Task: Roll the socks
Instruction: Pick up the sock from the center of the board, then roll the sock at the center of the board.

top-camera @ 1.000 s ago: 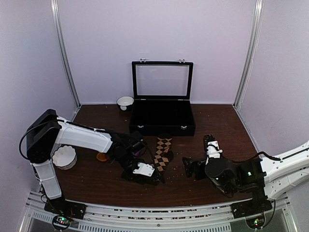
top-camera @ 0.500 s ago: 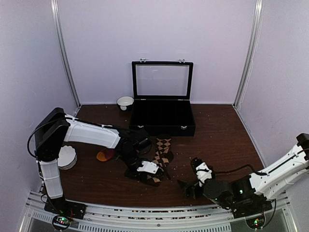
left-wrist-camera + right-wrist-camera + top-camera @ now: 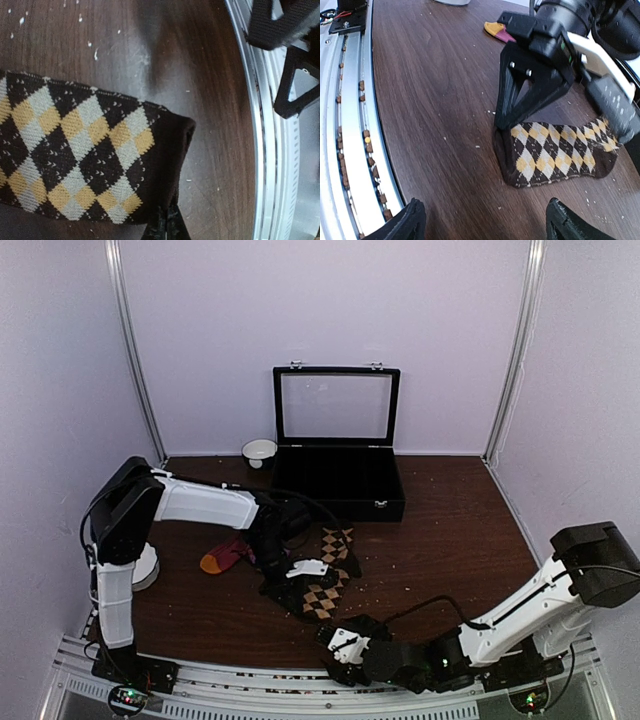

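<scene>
Top view: my left gripper (image 3: 295, 590) is down on the table (image 3: 450, 530), jaws together, pinched on the near end of the argyle sock (image 3: 322, 598). The sock lies flat, running from mid-table towards the front rail (image 3: 250, 678). Holding the end makes sense: a roll starts there. My right gripper (image 3: 338, 650) sits low by the rail, just in front of the sock and not touching it. The magenta sock (image 3: 225, 558) is apart to the left, untouched, half hidden by my left arm. The black display case (image 3: 335, 485) with its glass lid up and a white bowl (image 3: 259, 450) are at the back, out of the way.

Left wrist: the fingertips meet as one point at the bottom edge, left gripper (image 3: 166, 227) clamped on the dark border of the argyle sock (image 3: 85, 150). The fabric is flat, with no turn made yet. The rail (image 3: 265, 150) is close on the right.

Right wrist: right gripper (image 3: 487, 225) has its fingers (image 3: 412, 222) wide apart, nothing between them, facing the argyle sock (image 3: 560, 150). The left gripper (image 3: 499, 125) stands on the sock's left end. The magenta sock (image 3: 496, 29) peeks out behind. Crumbs (image 3: 367, 137) line the rail groove. My judgement: the roll is not begun, and the right side is probably positioned to steady the sock.
</scene>
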`<act>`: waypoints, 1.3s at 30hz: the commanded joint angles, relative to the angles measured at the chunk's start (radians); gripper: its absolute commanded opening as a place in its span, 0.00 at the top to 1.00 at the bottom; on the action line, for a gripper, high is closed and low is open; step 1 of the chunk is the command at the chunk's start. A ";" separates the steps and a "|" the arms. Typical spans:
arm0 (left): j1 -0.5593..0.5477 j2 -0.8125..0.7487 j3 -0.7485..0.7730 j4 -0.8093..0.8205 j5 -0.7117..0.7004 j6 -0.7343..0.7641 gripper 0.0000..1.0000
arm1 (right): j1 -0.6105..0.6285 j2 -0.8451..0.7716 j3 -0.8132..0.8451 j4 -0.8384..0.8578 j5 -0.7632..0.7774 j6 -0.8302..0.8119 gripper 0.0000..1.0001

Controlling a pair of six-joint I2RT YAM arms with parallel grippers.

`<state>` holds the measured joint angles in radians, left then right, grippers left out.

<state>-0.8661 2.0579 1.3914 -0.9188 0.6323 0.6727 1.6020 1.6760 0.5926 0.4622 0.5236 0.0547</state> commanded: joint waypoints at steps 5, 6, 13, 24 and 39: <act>0.009 0.076 0.075 -0.083 0.037 -0.052 0.99 | -0.083 0.070 0.036 0.107 -0.157 -0.110 0.22; 0.009 0.080 0.083 -0.092 0.041 -0.051 0.99 | -0.091 0.081 0.041 0.107 -0.172 -0.118 0.24; 0.013 0.115 0.116 -0.158 0.059 -0.024 1.00 | -0.151 0.137 0.078 0.102 -0.215 -0.169 0.35; 0.021 0.118 0.133 -0.198 0.072 0.001 1.00 | -0.194 0.190 0.124 0.033 -0.256 -0.206 0.57; 0.027 0.092 0.136 -0.205 0.070 0.017 0.87 | -0.213 0.213 0.150 0.001 -0.245 -0.097 0.95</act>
<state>-0.8478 2.1674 1.5177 -1.1023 0.6792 0.6601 1.4025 1.8732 0.7322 0.4782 0.2581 -0.1135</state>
